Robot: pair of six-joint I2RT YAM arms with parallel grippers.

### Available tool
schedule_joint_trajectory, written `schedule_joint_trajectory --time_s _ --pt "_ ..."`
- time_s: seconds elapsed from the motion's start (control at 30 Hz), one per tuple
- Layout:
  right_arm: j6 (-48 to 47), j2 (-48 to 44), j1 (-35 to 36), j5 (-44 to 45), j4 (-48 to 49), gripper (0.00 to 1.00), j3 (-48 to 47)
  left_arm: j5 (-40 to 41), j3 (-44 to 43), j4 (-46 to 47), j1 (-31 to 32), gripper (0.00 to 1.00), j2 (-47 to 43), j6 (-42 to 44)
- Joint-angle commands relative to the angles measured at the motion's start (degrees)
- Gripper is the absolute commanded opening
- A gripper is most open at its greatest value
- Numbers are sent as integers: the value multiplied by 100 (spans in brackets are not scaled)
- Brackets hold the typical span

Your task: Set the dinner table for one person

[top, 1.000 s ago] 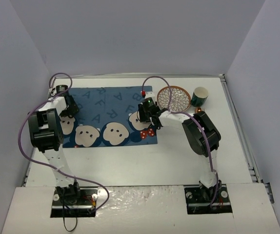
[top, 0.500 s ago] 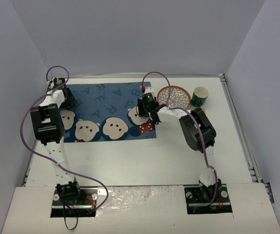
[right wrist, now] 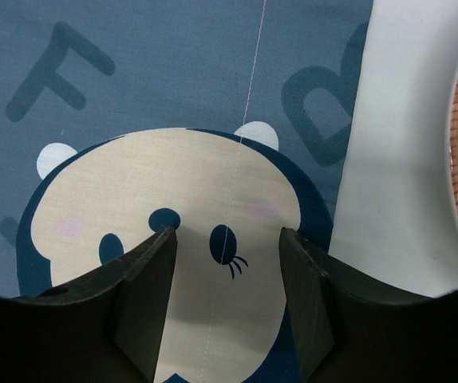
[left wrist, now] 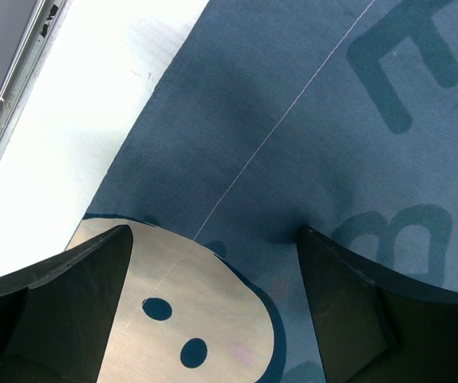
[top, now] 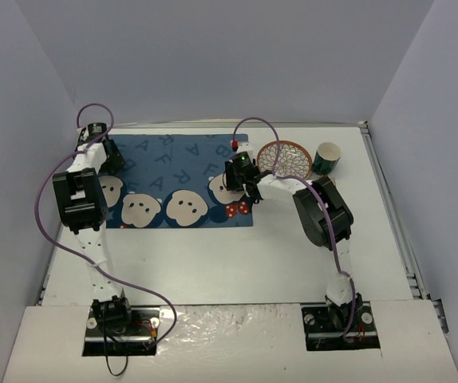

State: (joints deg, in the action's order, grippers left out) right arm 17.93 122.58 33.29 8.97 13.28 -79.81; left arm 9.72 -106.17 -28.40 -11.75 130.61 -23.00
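As the left end effector (left wrist: 213, 263) and right end effector (right wrist: 225, 239) are hanging released, seemingly finishing the placemat (top: 173, 159), the plate (top: 283, 158) is probably needing grasping next.

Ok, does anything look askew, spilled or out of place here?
Nothing spilled or damaged. The blue placemat lies left of centre on the dinner table and looks slightly puckered under the open left gripper. The plate and cup stand off the mat, beyond its right edge.

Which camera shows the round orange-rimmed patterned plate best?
Top external: almost the whole round orange-rimmed patterned plate shows. Right wrist catches only a rim sliver at its right edge; left wrist shows none.
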Motion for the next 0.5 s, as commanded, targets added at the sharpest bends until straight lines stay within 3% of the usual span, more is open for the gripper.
schedule_joint_trajectory --time_s 0.0,0.23,0.47 --pt "24 -119 -77 53 -160 51 -129 82 4 -139 -64 81 -179 -1" --pt "108 -1342 -127 216 -168 57 36 -8 -120 -251 -64 96 -1169 -23" --pt "496 -2912 -357 371 -120 74 567 -282 -319 -733 -56 97 -2562 -31"
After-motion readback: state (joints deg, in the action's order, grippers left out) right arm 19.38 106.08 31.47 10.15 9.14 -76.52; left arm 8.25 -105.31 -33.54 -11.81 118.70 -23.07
